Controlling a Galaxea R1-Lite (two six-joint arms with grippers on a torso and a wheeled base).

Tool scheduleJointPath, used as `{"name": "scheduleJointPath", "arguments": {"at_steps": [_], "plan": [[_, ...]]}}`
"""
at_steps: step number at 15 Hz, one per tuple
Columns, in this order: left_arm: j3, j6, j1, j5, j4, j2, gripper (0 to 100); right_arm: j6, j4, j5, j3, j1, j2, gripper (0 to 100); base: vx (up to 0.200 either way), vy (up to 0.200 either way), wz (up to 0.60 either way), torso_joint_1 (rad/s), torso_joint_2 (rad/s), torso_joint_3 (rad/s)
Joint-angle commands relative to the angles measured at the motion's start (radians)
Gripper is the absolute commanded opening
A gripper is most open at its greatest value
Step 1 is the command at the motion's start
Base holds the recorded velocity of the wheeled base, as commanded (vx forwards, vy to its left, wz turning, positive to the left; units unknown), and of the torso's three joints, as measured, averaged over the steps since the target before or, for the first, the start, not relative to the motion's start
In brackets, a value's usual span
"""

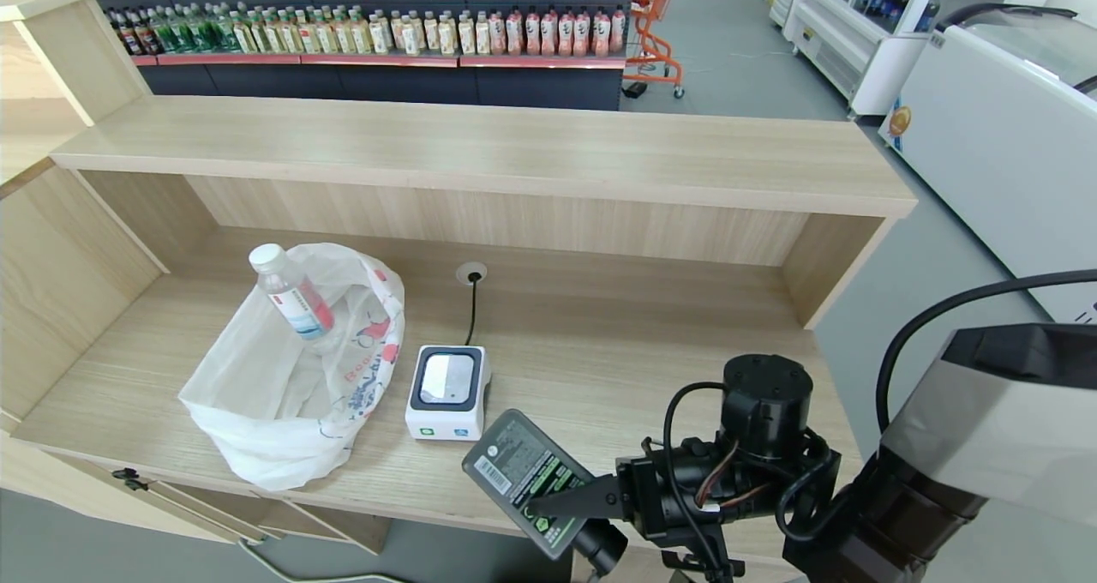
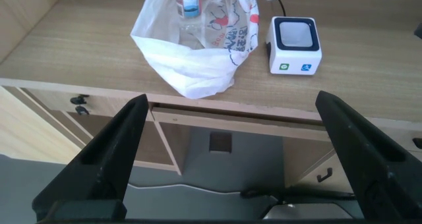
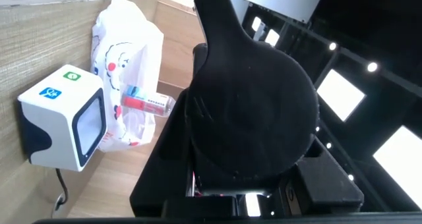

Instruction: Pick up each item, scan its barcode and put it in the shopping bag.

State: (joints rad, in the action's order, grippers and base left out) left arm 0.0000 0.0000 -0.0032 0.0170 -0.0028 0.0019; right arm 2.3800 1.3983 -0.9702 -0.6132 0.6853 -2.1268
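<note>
Right gripper [image 1: 548,504]: lower centre of the head view, clamped on a dark packet [image 1: 521,471], barcode label up, at the counter's front edge.
Counter [image 1: 617,343]: wood stretches right of the scanner, walled behind and at both ends.
Left gripper [image 2: 231,151]: spread wide, holding nothing, off the front edge above the cupboard doors [image 2: 165,141].
Shopping bag [image 1: 257,411]: left, mouth open, bottle [image 1: 291,296] leaning inside.
Scanner [image 1: 447,392]: just beside the bag.

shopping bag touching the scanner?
Apart. The left wrist view shows a strip of bare counter between the shopping bag and the scanner.
</note>
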Motion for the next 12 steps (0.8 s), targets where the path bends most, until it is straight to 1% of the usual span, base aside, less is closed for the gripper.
{"name": "scheduleJointPath", "arguments": {"at_steps": [1, 7, 8, 9, 10, 11, 12], "plan": [[0.000, 0.000, 0.000, 0.001, 0.000, 0.000, 100, 0.001, -0.001, -0.001, 0.000, 0.000, -0.002, 0, 0.000, 0.000, 0.00, 0.000, 0.00, 0.000], [0.000, 0.000, 0.000, 0.001, 0.000, 0.000, 100, -0.005, -0.009, -0.001, 0.001, 0.000, 0.001, 0, 0.000, 0.000, 0.00, 0.000, 0.00, 0.000], [0.000, 0.000, 0.000, 0.000, 0.000, 0.000, 100, -0.028, -0.013, -0.001, -0.003, 0.000, 0.010, 0, 0.000, 0.000, 0.00, 0.000, 0.00, 0.000], [0.000, 0.000, 0.000, 0.000, 0.000, 0.000, 100, -0.062, -0.013, -0.001, -0.003, -0.004, 0.030, 0, 0.000, 0.000, 0.00, 0.000, 0.00, 0.000], [0.000, 0.000, 0.000, 0.000, 0.000, 0.000, 100, -0.127, -0.028, 0.004, 0.020, -0.017, 0.111, 0, 0.000, 0.000, 0.00, 0.000, 0.00, 0.000], [0.000, 0.000, 0.000, 0.000, 0.000, 0.000, 100, -0.193, -0.048, 0.047, 0.041, -0.035, 0.189, 0, 0.000, 0.000, 0.00, 0.000, 0.00, 0.000], [0.000, -0.002, 0.000, 0.000, 0.000, 0.000, 100, -0.266, -0.056, 0.085, 0.056, -0.079, 0.240, 0, 0.000, 0.000, 0.00, 0.000, 0.00, 0.000]]}}
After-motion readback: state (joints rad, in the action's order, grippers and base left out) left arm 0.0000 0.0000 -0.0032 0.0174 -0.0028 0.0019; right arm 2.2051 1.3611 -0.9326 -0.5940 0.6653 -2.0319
